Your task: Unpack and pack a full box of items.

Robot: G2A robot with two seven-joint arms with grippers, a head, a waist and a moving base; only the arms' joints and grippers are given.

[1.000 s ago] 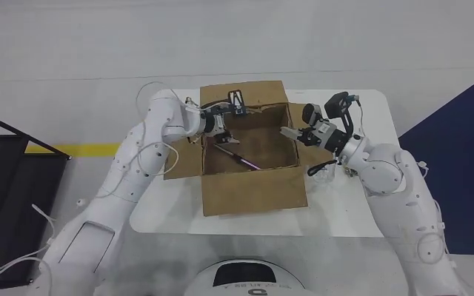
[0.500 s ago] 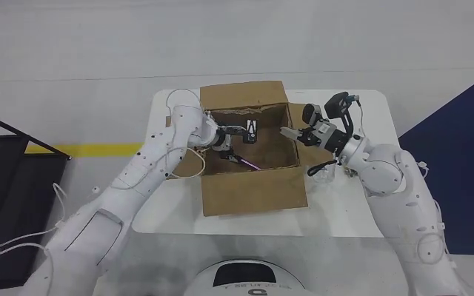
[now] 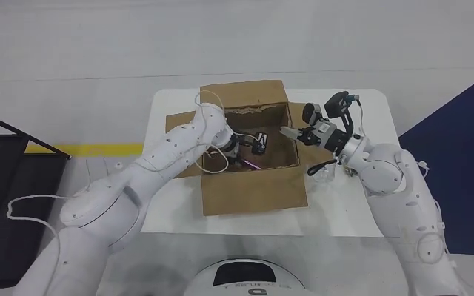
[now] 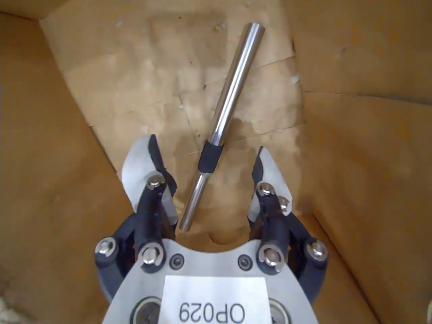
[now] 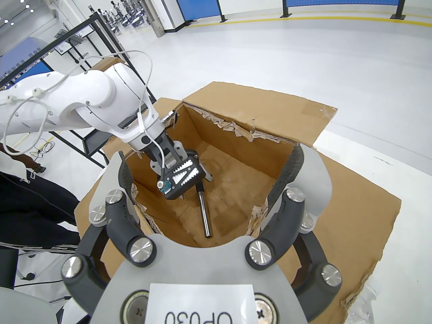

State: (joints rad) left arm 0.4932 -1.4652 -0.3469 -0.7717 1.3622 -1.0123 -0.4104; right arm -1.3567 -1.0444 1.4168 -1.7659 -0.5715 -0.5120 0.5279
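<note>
Two arms meet at one open cardboard box point(image 3: 252, 194) on the white counter point(image 3: 348, 211), seen from above. The left tool point(image 3: 238, 152) is down inside the box, just over a thin metal rod point(image 3: 250, 166) that lies slantwise on the box floor. The right tool point(image 3: 286, 133) sits at the rim of the box wall on the robot's right, apart from the rod. A scrap of clear plastic point(image 3: 323, 172) lies on the counter just outside that wall, beside the right arm.

From the left wrist, the left tool's fingers point(image 4: 148, 166) are spread wide and hold nothing. The rod lies flat on the floor between them and touches neither. It is shiny steel with a black band partway along, and the band is level with the fingertips.

From the right wrist, the right tool's fingers point(image 5: 312, 177) are also wide apart and empty, above the torn rim of the nearest wall. Beyond them the left tool hangs low over one end of the rod. The rod's other end points toward the right tool. The box flaps are folded outward.
</note>
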